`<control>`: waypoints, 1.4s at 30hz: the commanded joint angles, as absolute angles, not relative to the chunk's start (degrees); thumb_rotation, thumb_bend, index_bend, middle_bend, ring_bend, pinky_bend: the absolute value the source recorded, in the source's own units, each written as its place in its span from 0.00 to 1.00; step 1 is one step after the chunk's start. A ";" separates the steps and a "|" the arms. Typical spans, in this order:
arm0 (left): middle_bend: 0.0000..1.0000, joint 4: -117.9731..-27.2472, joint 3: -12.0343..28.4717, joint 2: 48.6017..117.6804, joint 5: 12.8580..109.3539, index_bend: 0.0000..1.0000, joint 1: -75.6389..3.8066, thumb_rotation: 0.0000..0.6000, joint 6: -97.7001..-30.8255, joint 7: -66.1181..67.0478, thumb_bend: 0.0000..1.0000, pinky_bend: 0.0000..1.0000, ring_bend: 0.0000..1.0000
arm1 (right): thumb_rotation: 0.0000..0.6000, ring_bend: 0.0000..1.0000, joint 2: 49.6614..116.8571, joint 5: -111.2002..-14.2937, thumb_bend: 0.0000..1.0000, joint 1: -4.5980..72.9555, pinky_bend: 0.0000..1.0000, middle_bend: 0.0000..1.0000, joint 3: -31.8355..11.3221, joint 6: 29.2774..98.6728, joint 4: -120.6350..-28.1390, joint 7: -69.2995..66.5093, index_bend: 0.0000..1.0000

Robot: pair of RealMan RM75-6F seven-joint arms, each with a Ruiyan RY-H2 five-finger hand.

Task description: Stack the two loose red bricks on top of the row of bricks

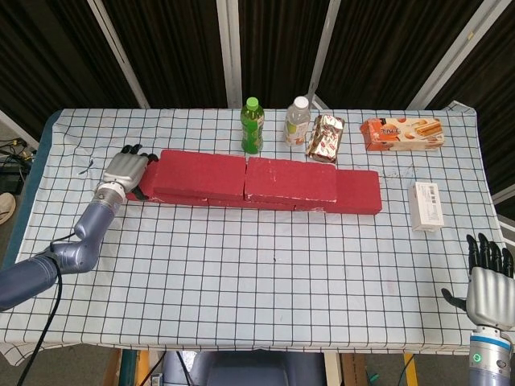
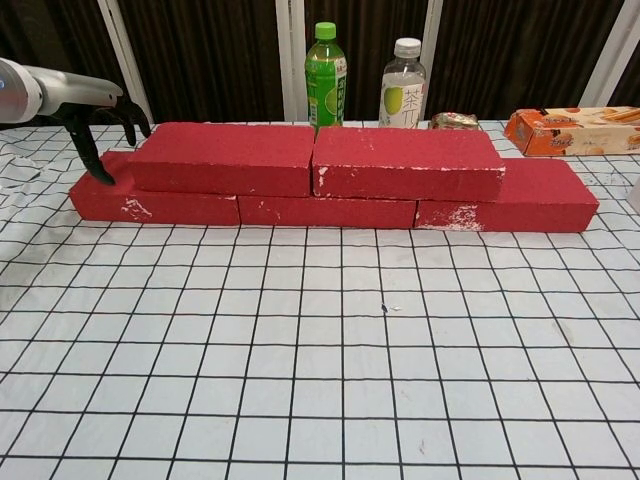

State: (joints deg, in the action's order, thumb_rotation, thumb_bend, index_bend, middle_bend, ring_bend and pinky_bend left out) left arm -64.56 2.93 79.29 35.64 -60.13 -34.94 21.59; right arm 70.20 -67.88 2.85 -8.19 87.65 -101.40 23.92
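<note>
risk: left hand (image 1: 125, 172), fingers spread at left end of top brick (image 2: 225, 157), holds nothing; a nudge could slide it off row (image 2: 330, 208). right hand (image 1: 490, 291) open, idle.

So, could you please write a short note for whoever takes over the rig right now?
Left hand: at the left end of the wall, fingers against the end of the upper left brick, holding nothing.
Right hand: at the near right table edge, fingers apart, empty.
Bricks: the bottom row lies across the far half of the table; the upper left brick and the upper right brick sit end to end on top of it.
Done: both loose bricks appear stacked.
Left: probably only a last check of alignment, then withdraw the left hand.
</note>
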 commanded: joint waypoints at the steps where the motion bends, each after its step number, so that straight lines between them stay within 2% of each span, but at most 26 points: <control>1: 0.24 -65.77 2.78 77.62 34.99 0.25 -59.75 1.00 -35.42 22.09 0.00 0.06 0.00 | 1.00 0.00 70.24 -67.92 0.15 2.83 0.00 0.01 -8.19 87.72 -101.39 23.93 0.04; 4: 0.24 -68.29 2.33 74.48 33.25 0.26 -58.96 1.00 -36.19 22.59 0.00 0.06 0.00 | 1.00 0.00 70.30 -67.98 0.15 2.87 0.00 0.01 -8.11 87.65 -101.39 24.02 0.04; 7: 0.24 -75.46 2.83 68.78 32.46 0.25 -57.12 1.00 -37.99 20.86 0.00 0.06 0.00 | 1.00 0.00 70.32 -68.09 0.15 2.92 0.00 0.01 -8.01 87.55 -101.40 24.08 0.04; 11: 0.22 -89.99 5.03 61.56 41.06 0.21 -47.18 1.00 -51.47 10.66 0.01 0.06 0.00 | 1.00 0.00 70.26 -69.67 0.15 3.23 0.00 0.01 -7.38 86.92 -101.05 23.33 0.04; 13: 0.17 -96.51 1.32 58.72 50.75 0.19 -39.21 1.00 -60.88 7.33 0.01 0.06 0.00 | 1.00 0.00 69.80 -72.63 0.15 3.92 0.00 0.01 -6.00 85.18 -100.19 21.66 0.04; 16: 0.07 -98.04 -3.71 58.72 61.29 0.14 -31.54 1.00 -70.62 7.18 0.01 0.06 0.00 | 1.00 0.00 69.79 -75.94 0.15 4.70 0.00 0.01 -4.74 83.71 -98.58 19.65 0.04; 19: 0.00 -97.20 -6.06 60.00 67.81 0.11 -26.70 1.00 -76.92 6.52 0.01 0.06 0.00 | 1.00 0.00 70.06 -78.18 0.15 5.05 0.00 0.01 -3.90 83.33 -97.72 18.89 0.04; 23: 0.00 -93.55 -7.84 63.68 74.25 0.10 -19.99 1.00 -85.08 3.85 0.01 0.06 0.00 | 1.00 0.00 70.02 -80.63 0.15 5.24 0.00 0.01 -2.83 83.12 -97.53 18.59 0.03; 29: 0.01 -89.96 -8.07 67.16 77.02 0.10 -15.13 1.00 -88.41 3.18 0.01 0.07 0.00 | 1.00 0.00 69.78 -82.76 0.15 5.30 0.00 0.01 -2.07 83.24 -97.20 18.56 0.03; 36: 0.01 -89.14 -7.38 67.77 82.50 0.10 -12.96 1.00 -91.18 2.61 0.01 0.10 0.00 | 1.00 0.00 69.83 -84.54 0.15 5.16 0.00 0.01 -1.61 83.83 -97.07 18.76 0.03; 42: 0.03 -89.07 -6.71 67.68 83.76 0.10 -12.10 1.00 -90.51 3.31 0.01 0.10 0.00 | 1.00 0.00 70.03 -85.05 0.15 5.16 0.00 0.01 -1.38 83.65 -96.74 19.03 0.03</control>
